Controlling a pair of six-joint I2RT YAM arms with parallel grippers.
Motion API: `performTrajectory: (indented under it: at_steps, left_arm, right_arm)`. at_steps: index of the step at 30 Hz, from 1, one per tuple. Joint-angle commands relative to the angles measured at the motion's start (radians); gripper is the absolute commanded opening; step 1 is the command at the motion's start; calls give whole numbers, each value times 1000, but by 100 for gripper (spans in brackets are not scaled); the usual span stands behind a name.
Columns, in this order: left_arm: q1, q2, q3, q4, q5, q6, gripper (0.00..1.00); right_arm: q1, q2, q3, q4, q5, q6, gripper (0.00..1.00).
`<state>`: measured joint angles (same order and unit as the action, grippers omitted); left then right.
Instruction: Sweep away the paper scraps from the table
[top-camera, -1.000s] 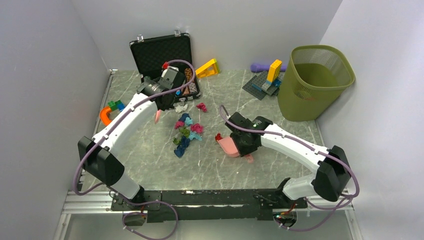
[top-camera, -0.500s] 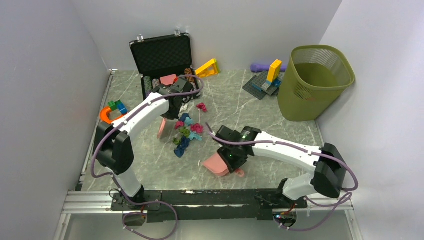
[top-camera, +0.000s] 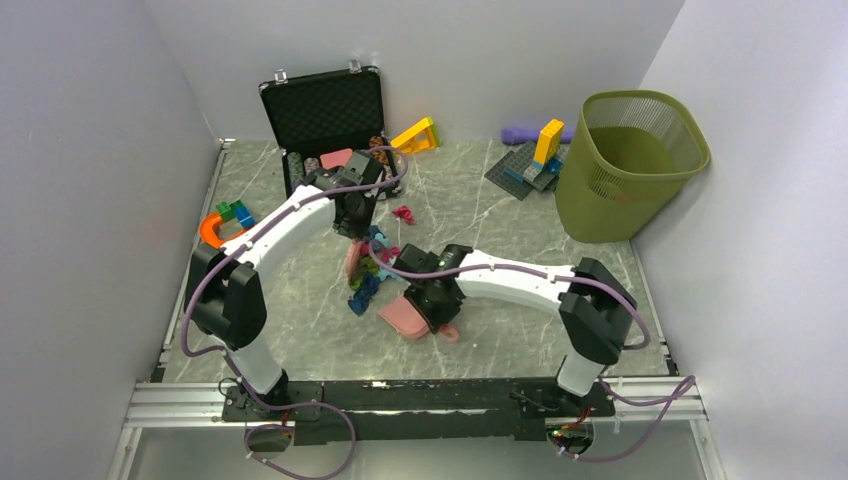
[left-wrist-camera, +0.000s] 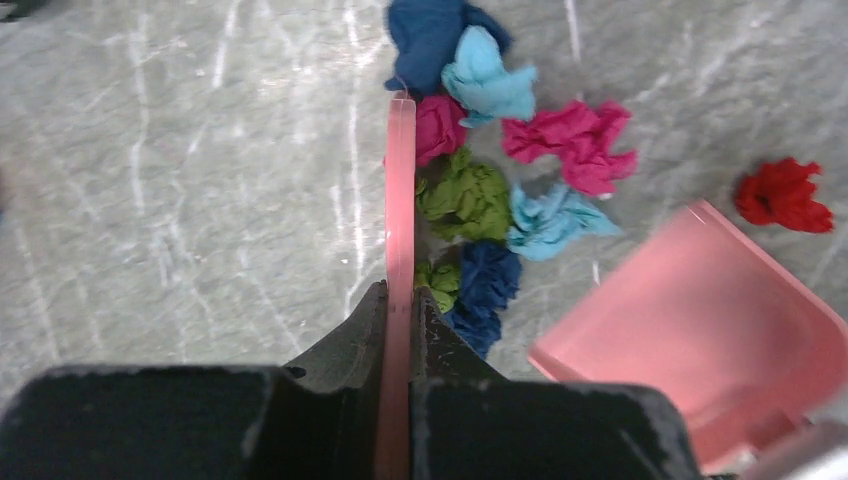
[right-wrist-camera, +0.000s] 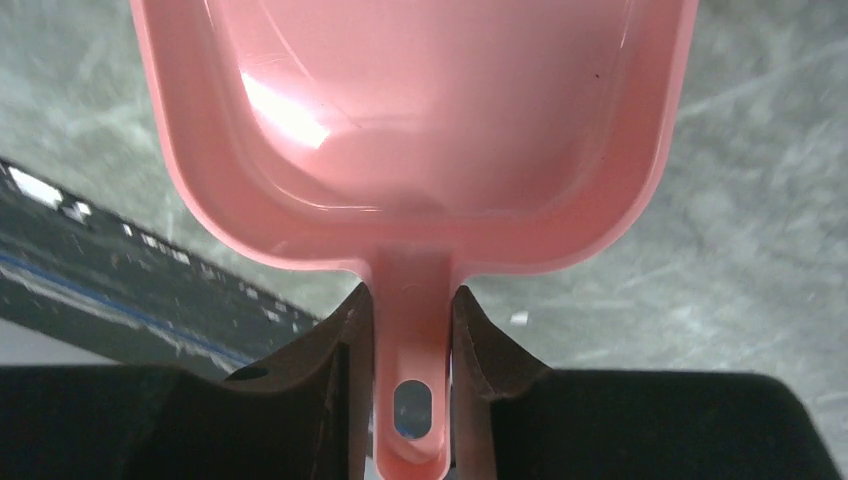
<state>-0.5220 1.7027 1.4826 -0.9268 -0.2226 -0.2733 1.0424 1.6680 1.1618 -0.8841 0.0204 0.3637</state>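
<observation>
Left gripper (left-wrist-camera: 400, 300) pinched tight on thin pink scraper (left-wrist-camera: 400, 180), edge-on, blade touching left side of the paper scraps (left-wrist-camera: 470, 200) mid-worktop (left-wrist-camera: 180, 180). Right gripper (right-wrist-camera: 412, 310) clamped on pink dustpan (right-wrist-camera: 420, 120) handle. Pan sits near pile, lower right in left wrist view. 1 red wad (left-wrist-camera: 785, 195) apart, upper right. Top view: black case (top-camera: 325, 110) upper left, toy blocks (top-camera: 228, 212) left, green bin (top-camera: 630, 160) upper right.

The left arm (top-camera: 285, 222) and right arm (top-camera: 515, 273) wear white shells between black joint housings, with a purple cable (top-camera: 186, 310) looping along each from the black base rail (top-camera: 420, 396). Farthest from that rail, the left gripper (left-wrist-camera: 400, 300) and right gripper (right-wrist-camera: 410, 300) end in black wedge-shaped fingers (brownish on the right).
</observation>
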Motion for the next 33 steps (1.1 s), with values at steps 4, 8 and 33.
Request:
performTrajectory:
  at_steps: [4, 8, 33]
  left_arm:
    - [0, -30, -18, 100, 263, 15, 0]
    - [0, -32, -26, 120, 373, 21, 0]
    - [73, -304, -49, 39, 328, 28, 0]
  right_arm:
    - [-101, 143, 132, 118, -4, -100, 0]
    - [-120, 212, 168, 145, 33, -139, 0]
    - [-32, -243, -349, 690, 96, -190, 0]
